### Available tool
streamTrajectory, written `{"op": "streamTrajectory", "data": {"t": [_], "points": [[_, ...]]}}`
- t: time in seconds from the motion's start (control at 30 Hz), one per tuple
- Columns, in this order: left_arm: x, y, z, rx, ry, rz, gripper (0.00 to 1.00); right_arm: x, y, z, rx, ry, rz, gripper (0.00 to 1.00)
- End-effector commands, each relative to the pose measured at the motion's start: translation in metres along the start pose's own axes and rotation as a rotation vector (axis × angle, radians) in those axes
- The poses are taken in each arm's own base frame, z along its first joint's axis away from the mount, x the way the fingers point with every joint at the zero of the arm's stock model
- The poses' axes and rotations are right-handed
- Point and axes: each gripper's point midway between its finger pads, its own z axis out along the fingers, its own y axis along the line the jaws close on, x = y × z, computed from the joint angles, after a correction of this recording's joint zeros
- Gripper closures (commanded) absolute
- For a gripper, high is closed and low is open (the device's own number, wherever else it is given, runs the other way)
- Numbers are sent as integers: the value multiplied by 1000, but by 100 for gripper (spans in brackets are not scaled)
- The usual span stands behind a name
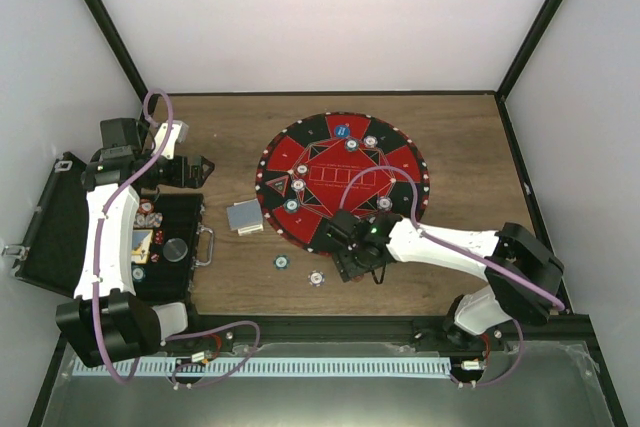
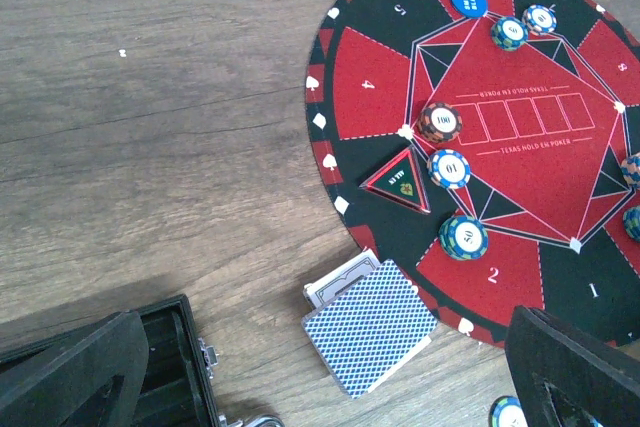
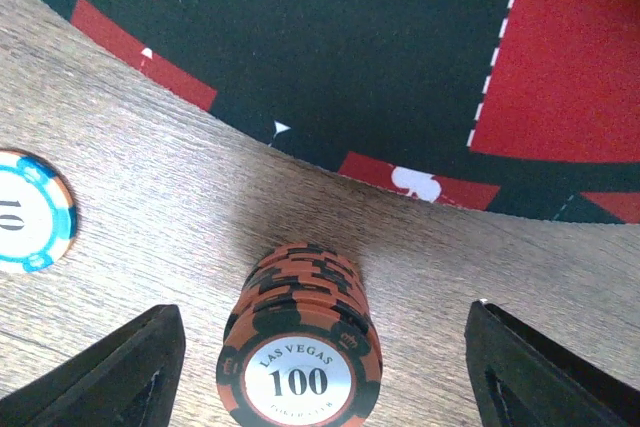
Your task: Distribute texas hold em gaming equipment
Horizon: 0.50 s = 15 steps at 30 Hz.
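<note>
A round red and black poker mat (image 1: 400,162) lies mid-table with several chips (image 1: 299,185) and a blue marker disc (image 1: 342,131) on it. No orange marker disc shows. The blue-backed card deck (image 1: 245,217) lies on the wood left of the mat; in the left wrist view the deck (image 2: 370,327) is just ahead of my open, empty left gripper (image 2: 325,392). That gripper (image 1: 198,165) hovers above the case's far end. My right gripper (image 3: 325,357) is open astride an orange and black stack of 100 chips (image 3: 305,347) standing on the wood by the mat's near edge.
An open black case (image 1: 60,232) with chips and dice sits at the left edge. Two loose chips (image 1: 282,262) (image 1: 316,277) lie on the wood near the front. A blue and white 10 chip (image 3: 30,212) lies left of the right gripper. A triangular marker (image 2: 400,182) lies on the mat.
</note>
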Motion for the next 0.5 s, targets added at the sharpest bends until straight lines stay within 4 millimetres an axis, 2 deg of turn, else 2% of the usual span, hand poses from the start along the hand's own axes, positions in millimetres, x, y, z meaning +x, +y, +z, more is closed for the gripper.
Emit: {"op": "streamTrajectory", "data": {"t": [0.0,0.33,0.47], "points": [[-4,0,-3,-2,-20,-2,0,-1,7,-2,-27,-21,8,23],[-6,0,-7,-9,-23,3,0,4,5,11,-5,2,-7,35],[-6,0,-7,-11,-24,4,0,5,4,14,4,6,-8,37]]}}
